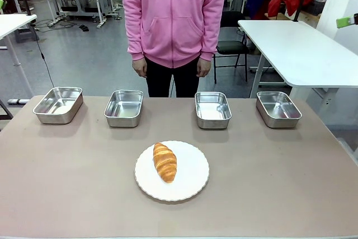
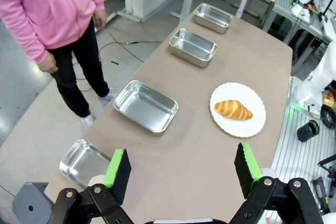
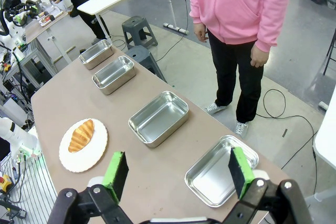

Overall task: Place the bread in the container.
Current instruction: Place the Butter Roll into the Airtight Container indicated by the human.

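Bread [image 1: 165, 162] on white plate [image 1: 190, 178] in front view; in wrist views, left pincer [image 2: 181, 150], right pincer [image 3: 177, 153] agape, empty.

Lab workspace, white workbenches [image 1: 296, 48], grey floor [image 1: 84, 60] (cables [image 1: 45, 62] trailing across it), stool [image 3: 137, 29] beside one bench.
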`<act>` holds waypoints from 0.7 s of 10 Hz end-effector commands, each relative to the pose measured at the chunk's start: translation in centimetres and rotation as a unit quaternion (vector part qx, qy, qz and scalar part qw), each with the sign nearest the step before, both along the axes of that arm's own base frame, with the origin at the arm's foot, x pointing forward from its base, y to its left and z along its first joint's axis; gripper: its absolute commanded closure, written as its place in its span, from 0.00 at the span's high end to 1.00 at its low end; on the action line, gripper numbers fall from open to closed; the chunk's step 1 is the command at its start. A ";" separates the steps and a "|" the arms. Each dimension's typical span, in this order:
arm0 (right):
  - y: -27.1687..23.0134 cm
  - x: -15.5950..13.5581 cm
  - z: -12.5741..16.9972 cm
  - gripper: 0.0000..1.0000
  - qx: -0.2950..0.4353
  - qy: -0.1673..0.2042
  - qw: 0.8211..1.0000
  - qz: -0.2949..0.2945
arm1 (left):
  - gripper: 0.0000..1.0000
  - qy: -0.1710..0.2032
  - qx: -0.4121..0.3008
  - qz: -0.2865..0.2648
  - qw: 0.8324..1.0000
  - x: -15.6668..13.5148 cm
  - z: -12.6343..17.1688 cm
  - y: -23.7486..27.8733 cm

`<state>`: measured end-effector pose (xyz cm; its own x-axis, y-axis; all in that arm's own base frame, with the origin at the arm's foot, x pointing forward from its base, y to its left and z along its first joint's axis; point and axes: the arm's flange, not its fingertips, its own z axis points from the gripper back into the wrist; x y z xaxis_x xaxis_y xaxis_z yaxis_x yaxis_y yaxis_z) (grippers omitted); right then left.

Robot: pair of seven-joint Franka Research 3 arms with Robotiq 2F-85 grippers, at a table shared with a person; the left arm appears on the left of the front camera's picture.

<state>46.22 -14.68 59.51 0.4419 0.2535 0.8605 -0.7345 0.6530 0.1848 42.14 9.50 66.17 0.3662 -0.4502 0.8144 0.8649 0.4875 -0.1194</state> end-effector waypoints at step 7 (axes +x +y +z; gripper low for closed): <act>0.2 -0.1 0.1 1.00 0.002 -0.004 1.000 0.001 | 1.00 -0.004 0.000 -0.003 1.000 -0.1 0.1 -0.1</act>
